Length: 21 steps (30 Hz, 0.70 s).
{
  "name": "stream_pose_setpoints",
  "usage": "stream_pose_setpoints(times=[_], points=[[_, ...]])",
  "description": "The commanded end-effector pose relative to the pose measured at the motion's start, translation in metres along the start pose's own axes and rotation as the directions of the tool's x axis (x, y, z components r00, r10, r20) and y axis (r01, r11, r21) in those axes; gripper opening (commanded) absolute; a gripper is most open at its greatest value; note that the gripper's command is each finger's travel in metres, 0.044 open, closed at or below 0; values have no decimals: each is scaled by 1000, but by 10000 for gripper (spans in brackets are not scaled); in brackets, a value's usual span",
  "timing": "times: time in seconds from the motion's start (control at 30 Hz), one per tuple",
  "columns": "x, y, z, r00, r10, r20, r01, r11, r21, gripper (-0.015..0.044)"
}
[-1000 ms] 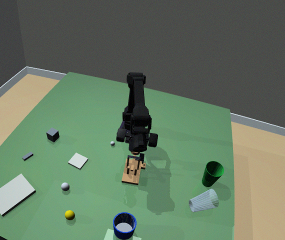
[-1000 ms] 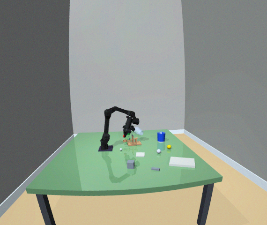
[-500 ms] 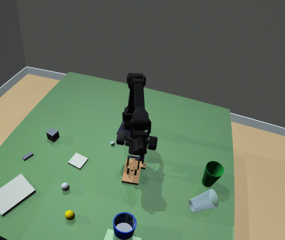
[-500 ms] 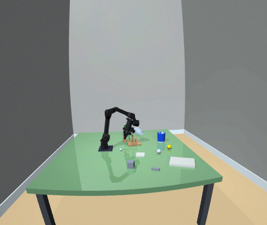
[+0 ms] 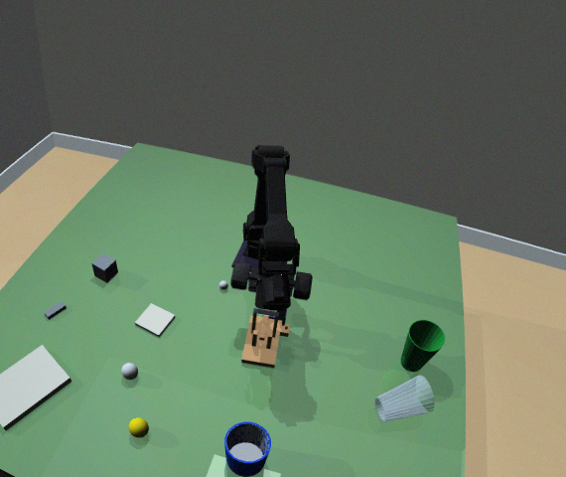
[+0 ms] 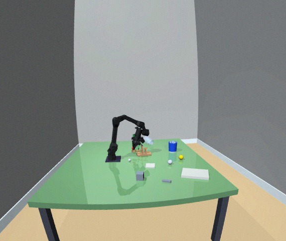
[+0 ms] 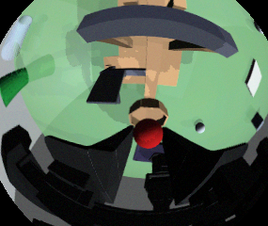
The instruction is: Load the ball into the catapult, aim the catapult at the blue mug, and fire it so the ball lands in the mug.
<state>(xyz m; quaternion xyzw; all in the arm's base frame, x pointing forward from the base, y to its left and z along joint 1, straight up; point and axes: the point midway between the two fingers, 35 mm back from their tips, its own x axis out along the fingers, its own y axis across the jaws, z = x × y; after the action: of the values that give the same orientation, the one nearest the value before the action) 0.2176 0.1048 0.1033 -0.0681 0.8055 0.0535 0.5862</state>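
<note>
The tan wooden catapult [image 5: 260, 356] [image 6: 144, 153] [image 7: 171, 72] stands in front of the arm, its long side pointing roughly toward the blue mug [image 5: 245, 464] [image 6: 172, 146]. The mug is upright on a pale patch. The catapult's round cup [image 7: 138, 112] is at the arm-base end of its throwing arm. My gripper [image 7: 148, 130] points down and is shut on the red ball [image 7: 149, 136] [image 6: 132, 148]. The ball is just above the cup and overlaps its near rim in the wrist view. Whether it touches the cup cannot be told. In the top view the ball and cup are hidden under the gripper.
A green cup [image 5: 416, 351] and a clear cup lying on its side [image 5: 401, 401] are on the right. A small white ball [image 5: 223, 284] is near the arm base. A larger white ball [image 5: 129, 371], a yellow ball [image 5: 138, 426], white slabs and grey blocks are on the left.
</note>
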Motion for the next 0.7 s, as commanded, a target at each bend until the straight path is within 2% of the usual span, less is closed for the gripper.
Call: stream_pose_setpoints(times=[0.0, 0.13, 0.33, 0.5, 0.53, 0.67], points=[[-1, 0, 0, 1000, 0, 2, 0, 1000, 0, 184], [-8, 0, -2, 1000, 6, 24, -6, 1000, 1, 289], [-70, 0, -25, 975, 53, 214, -55, 998, 2, 440], [-102, -2, -47, 943, 81, 322, -85, 996, -1, 440], [-83, -1, -32, 964, 59, 259, -61, 998, 0, 440], [-107, 1, 4, 929, 62, 366, -65, 998, -2, 440]])
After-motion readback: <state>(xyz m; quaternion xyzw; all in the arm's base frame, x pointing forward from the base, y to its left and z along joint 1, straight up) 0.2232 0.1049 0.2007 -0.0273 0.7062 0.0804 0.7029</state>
